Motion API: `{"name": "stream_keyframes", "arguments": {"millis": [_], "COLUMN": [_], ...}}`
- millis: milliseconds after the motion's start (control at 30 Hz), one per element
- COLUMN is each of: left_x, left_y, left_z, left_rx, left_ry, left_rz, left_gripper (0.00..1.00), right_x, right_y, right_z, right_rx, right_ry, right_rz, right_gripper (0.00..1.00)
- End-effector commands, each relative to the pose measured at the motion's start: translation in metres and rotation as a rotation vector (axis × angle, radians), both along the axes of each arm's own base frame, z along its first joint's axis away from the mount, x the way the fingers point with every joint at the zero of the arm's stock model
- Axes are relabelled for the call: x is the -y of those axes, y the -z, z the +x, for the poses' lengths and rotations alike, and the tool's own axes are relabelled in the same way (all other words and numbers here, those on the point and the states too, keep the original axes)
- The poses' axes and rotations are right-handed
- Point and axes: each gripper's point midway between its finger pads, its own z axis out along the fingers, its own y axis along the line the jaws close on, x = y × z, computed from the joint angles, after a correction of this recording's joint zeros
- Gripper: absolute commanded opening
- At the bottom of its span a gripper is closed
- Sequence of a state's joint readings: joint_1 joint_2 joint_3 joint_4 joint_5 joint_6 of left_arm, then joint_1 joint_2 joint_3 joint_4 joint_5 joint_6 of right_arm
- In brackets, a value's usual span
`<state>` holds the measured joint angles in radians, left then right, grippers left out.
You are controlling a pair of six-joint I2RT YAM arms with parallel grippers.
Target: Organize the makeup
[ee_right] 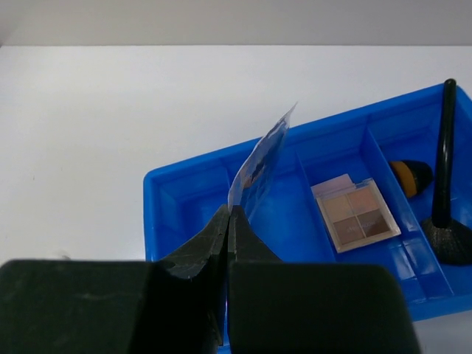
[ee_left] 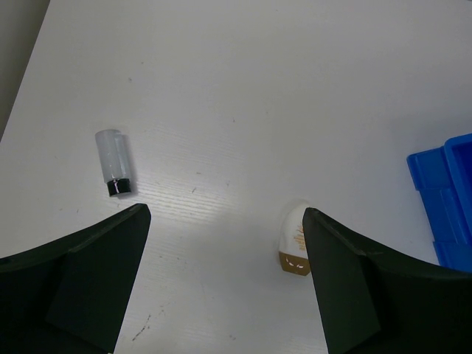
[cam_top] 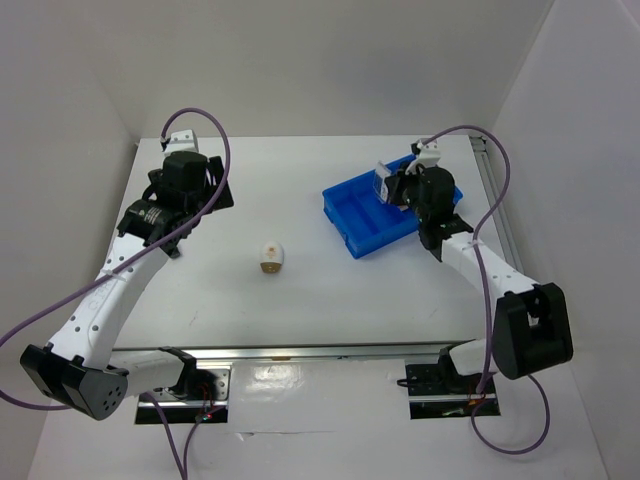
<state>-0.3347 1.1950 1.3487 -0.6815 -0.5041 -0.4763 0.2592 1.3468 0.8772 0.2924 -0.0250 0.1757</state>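
Note:
A white oval bottle with a tan cap point(cam_top: 271, 256) lies on the table mid-left; in the left wrist view the bottle point(ee_left: 295, 240) sits just beside the right finger. My left gripper point(cam_top: 205, 190) point(ee_left: 225, 280) is open and empty above the table. My right gripper point(cam_top: 392, 186) point(ee_right: 230, 214) is shut on a thin clear flat packet point(ee_right: 259, 161), held over the blue tray point(ee_right: 158, 193). In the tray lie a pink/tan square compact point(ee_right: 356, 214), a thin black brush point(ee_right: 442, 147) and an orange-tipped brush point(ee_right: 411, 175). No dark palette shows.
The blue tray point(cam_top: 345, 205) stands at the back right, its corner in the left wrist view point(ee_left: 442, 184). A small clear vial with a black cap point(ee_left: 114, 162) lies on the table left of my left gripper. White walls enclose the table.

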Motion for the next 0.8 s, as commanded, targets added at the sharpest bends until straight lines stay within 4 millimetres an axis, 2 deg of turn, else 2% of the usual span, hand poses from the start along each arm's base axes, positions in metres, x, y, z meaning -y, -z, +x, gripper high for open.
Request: {"name": "stream_keyframes", "arguments": {"millis": [0, 100, 133, 167, 300, 467, 667, 700, 767], "left_x": [-0.003, -0.005, -0.005, -0.005, -0.003, -0.002, 0.002, 0.002, 0.002], "left_y": [-0.019, -0.02, -0.02, -0.02, -0.019, -0.018, -0.014, -0.014, -0.016], "left_z": [0.002, 0.002, 0.002, 0.002, 0.002, 0.005, 0.006, 0.006, 0.008], "left_rx": [0.05, 0.052, 0.052, 0.052, 0.05, 0.05, 0.038, 0.038, 0.046], "left_ry": [-0.022, -0.03, -0.03, -0.03, -0.022, -0.022, -0.006, -0.006, -0.006], "left_rz": [-0.011, -0.006, -0.006, -0.006, -0.011, -0.011, -0.018, -0.018, -0.021], "left_gripper": [0.99, 0.99, 0.99, 0.99, 0.99, 0.99, 0.99, 0.99, 0.99], "right_x": [-0.011, -0.011, -0.011, -0.01, -0.005, -0.001, 0.003, 0.004, 0.006], "right_y": [-0.025, -0.004, -0.004, 0.012, 0.043, 0.066, 0.072, 0.08, 0.083], "right_z": [0.009, 0.014, 0.014, 0.015, 0.011, 0.002, -0.01, -0.014, -0.015], "right_rx": [0.075, 0.033, 0.033, 0.0, -0.063, -0.116, -0.136, -0.159, -0.173], "right_ry": [-0.033, -0.022, -0.022, -0.013, 0.009, 0.035, 0.052, 0.052, 0.064], "right_rz": [0.034, 0.032, 0.032, 0.021, 0.01, -0.004, -0.017, -0.025, -0.023], "right_gripper": [0.0, 0.0, 0.0, 0.0, 0.0, 0.0, 0.0, 0.0, 0.0]}}
